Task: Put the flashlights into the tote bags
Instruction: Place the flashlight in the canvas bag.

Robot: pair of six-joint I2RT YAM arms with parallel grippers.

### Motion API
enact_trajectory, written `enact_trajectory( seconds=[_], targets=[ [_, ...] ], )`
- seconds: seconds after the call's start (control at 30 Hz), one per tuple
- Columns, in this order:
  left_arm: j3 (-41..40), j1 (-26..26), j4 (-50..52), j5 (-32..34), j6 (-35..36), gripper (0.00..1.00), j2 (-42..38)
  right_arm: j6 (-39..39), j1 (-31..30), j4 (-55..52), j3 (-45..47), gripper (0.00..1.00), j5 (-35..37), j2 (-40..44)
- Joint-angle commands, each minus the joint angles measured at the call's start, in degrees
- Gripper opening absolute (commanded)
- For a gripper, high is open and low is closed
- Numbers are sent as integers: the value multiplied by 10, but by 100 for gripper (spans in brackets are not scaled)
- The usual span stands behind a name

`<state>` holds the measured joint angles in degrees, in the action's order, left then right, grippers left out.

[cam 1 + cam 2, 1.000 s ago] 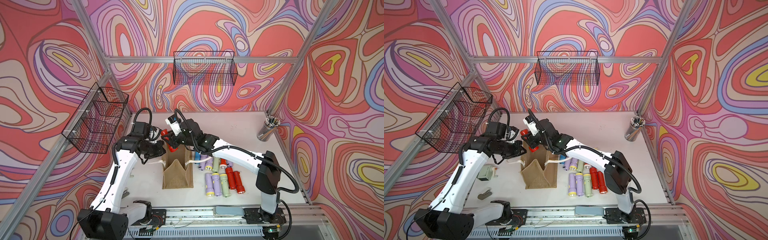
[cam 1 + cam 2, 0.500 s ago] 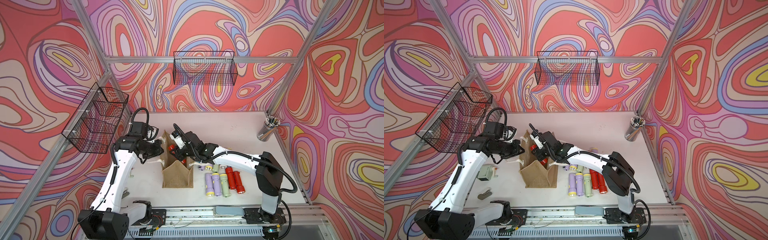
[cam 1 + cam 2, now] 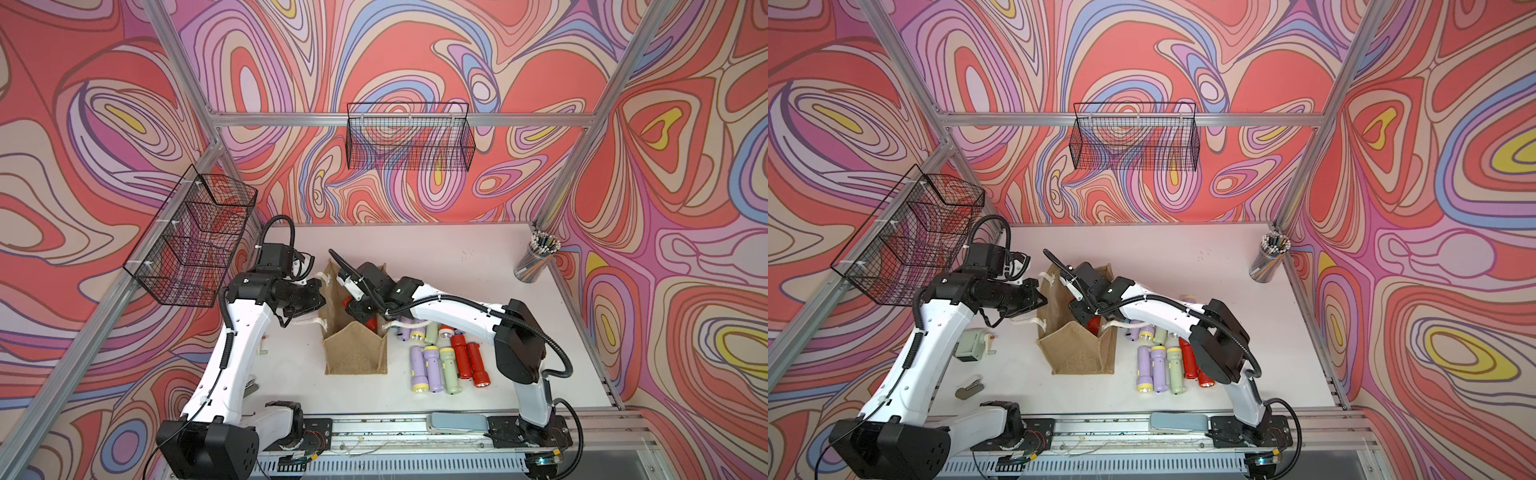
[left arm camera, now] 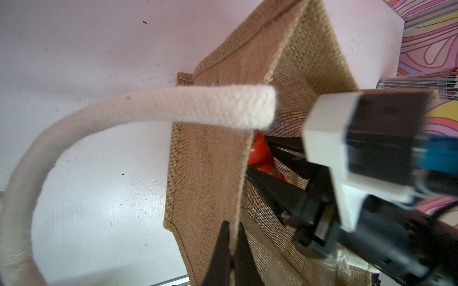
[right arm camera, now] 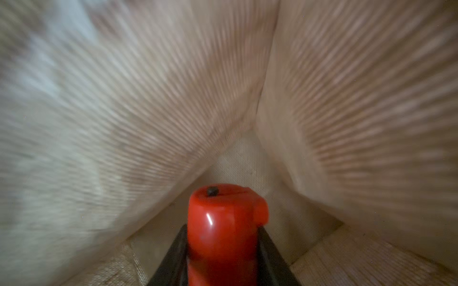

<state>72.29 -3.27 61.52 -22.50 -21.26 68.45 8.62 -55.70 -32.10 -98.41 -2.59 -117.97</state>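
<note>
One red flashlight (image 5: pixel 224 210) is held by the right gripper (image 5: pixel 223 231) inside the tote bag (image 3: pixel 355 349); the bag wall is pinched by the left gripper (image 4: pixel 233 226). Other flashlights (image 3: pixel 432 365) are laid alongside.

No text, label or number can be read anywhere.

One tote bag (image 3: pixel 355 353), with two white rope handles (image 4: pixel 173 106). On the counter (image 3: pixel 478 266) the front-row flashlights (image 3: pixel 449 370) number five: two lilac, one pale green, two red. The back-row flashlights (image 3: pixel 432 332) number at least four; they are partly under the arm, so the exact count is unclear. One more red flashlight (image 5: pixel 220 230) inside the bag. Two black wire baskets (image 3: pixel 409 137). One cup of pencils (image 3: pixel 534 259).
</note>
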Motion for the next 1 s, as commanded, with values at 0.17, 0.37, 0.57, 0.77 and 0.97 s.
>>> enact_trajectory(
  seconds=[0.17, 0.37, 0.57, 0.77, 0.97],
  targets=[
    [20, 8, 12, 11, 0, 0, -1, 29, 0, -59, -19, 9, 16, -53],
    [19, 9, 12, 13, -1, 0, 2, 66, 4, -53, -8, 9, 33, -78],
    [15, 9, 6, 6, -10, 0, 2, 134, 5, -84, -47, 11, 72, -115],
    [5, 9, -5, -6, -23, 0, -3, 173, 6, -130, -92, 18, 100, -142],
    [-1, 9, -8, -4, -22, 0, 6, 177, 6, -135, -73, 30, 103, -126]
  ],
)
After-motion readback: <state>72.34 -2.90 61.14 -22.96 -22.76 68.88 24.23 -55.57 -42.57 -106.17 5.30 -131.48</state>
